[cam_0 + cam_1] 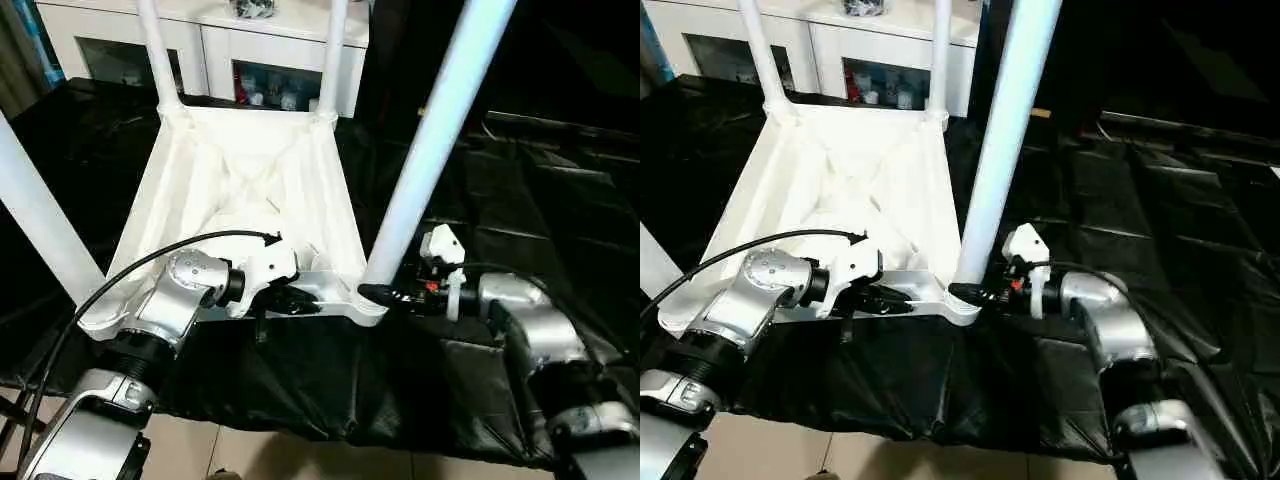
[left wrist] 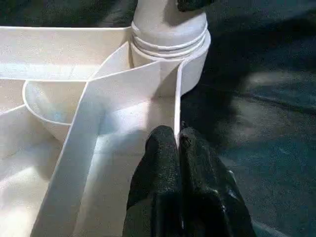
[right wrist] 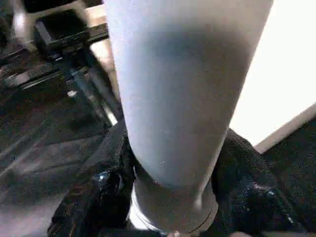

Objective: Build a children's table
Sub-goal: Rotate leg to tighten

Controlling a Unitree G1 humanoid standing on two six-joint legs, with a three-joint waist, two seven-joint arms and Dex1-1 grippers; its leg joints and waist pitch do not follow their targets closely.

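The white children's table top (image 1: pixel 240 170) lies upside down on a black sheet, ribbed underside up. Legs stand in its far-left (image 1: pixel 155 50), far-right (image 1: pixel 333 50) and near-left (image 1: pixel 40 220) corner sockets. A fourth leg (image 1: pixel 430 150) rises from the near-right socket (image 2: pixel 170 44). My left gripper (image 2: pixel 177 136) is shut on the thin near rim wall of the top, just left of that socket. My right gripper (image 1: pixel 375 293) reaches in from the right, and its black fingers (image 3: pixel 106 187) press both sides of that leg's base.
A white cabinet with glass doors (image 1: pixel 250 40) stands right behind the table top. The black sheet (image 1: pixel 520 180) covers the floor all around, with bare tile (image 1: pixel 250 450) at the near edge. A black cable (image 1: pixel 130 270) arcs over my left forearm.
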